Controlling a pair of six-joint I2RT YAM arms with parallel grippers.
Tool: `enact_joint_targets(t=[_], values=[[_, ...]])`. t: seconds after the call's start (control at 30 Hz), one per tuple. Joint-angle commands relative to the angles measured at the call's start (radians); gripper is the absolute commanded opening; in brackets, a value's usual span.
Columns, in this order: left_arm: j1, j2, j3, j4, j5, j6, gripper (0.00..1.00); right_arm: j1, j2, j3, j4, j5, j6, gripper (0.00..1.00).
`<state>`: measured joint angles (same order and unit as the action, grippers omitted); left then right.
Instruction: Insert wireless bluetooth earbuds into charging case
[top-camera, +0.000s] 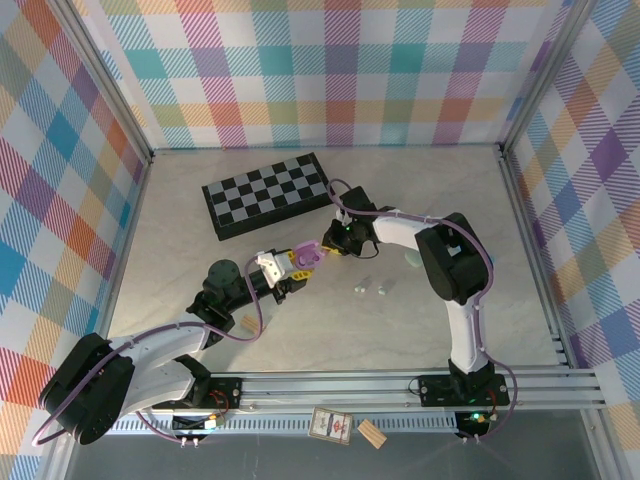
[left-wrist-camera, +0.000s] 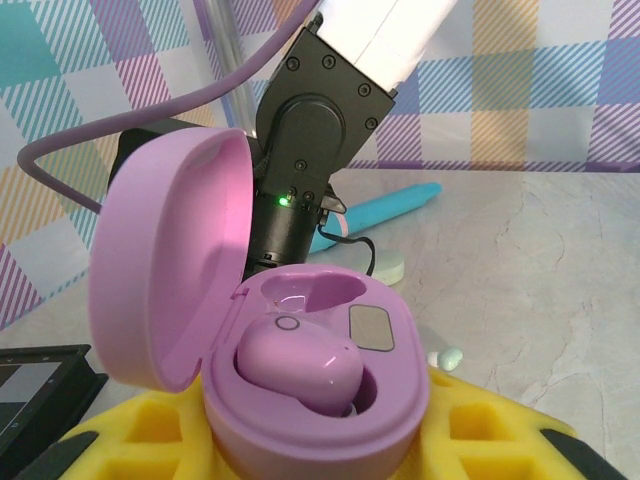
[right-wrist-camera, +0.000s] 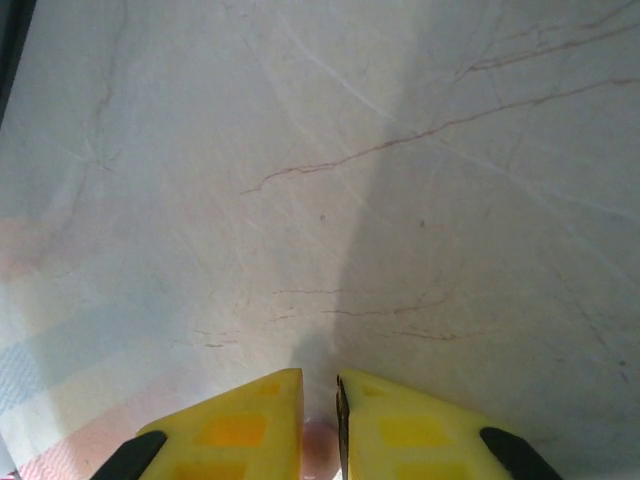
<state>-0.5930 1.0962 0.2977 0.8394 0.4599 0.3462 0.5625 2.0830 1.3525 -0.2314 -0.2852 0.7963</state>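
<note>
1. At 6 o'clock below the rail lies a card (top-camera: 330, 425); its print is too small to read.
2. Seen from above, the left tool (top-camera: 296, 264) pinches the purple charging case (top-camera: 308, 255) near the middle of the table (top-camera: 330, 340). A chessboard (top-camera: 268, 195) lies at 11 o'clock from it.
3. The left wrist view brings the case close. Its lid (left-wrist-camera: 165, 270) is swung open toward 9 o'clock, and one purple earbud (left-wrist-camera: 295, 365) sits in the near socket.
4. That same view picks out a teal stick (left-wrist-camera: 385, 207) lying behind the case, and a pale earbud (left-wrist-camera: 450, 357) on the table at 3 o'clock.
5. The right wrist view shows the right tool (right-wrist-camera: 318, 385) over bare marble, its yellow fingers (right-wrist-camera: 240, 420) pressed almost together. A pinkish sliver sits in the slit; I cannot tell what it is.
6. From above, two small pale pieces (top-camera: 362, 289) lie at 4 o'clock from the case.
</note>
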Motion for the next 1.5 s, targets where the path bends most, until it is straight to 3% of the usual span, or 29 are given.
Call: enact_joint_targets(t=[0.0,0.33,0.43,0.6,1.0,1.47], values=[[0.009,-0.003,0.006,0.026,0.028,0.021,0.29,0.007,-0.008,0.021,-0.078,0.015,-0.045,0.18],[0.009,0.014,0.004,0.045,0.028,0.020,0.29,0.014,-0.083,0.001,-0.107,0.026,-0.108,0.20],[0.010,0.019,0.000,0.056,0.028,0.018,0.29,0.014,-0.093,-0.010,-0.085,0.013,-0.118,0.28],[0.013,0.020,-0.009,0.075,0.028,0.007,0.29,0.018,-0.064,0.013,-0.043,-0.032,-0.161,0.33],[0.018,-0.023,-0.021,0.041,0.020,0.008,0.29,0.028,0.061,0.129,-0.130,-0.081,-0.317,0.46],[0.021,-0.042,-0.017,0.022,0.027,0.007,0.29,0.041,0.190,0.349,-0.392,-0.240,-0.646,0.44]])
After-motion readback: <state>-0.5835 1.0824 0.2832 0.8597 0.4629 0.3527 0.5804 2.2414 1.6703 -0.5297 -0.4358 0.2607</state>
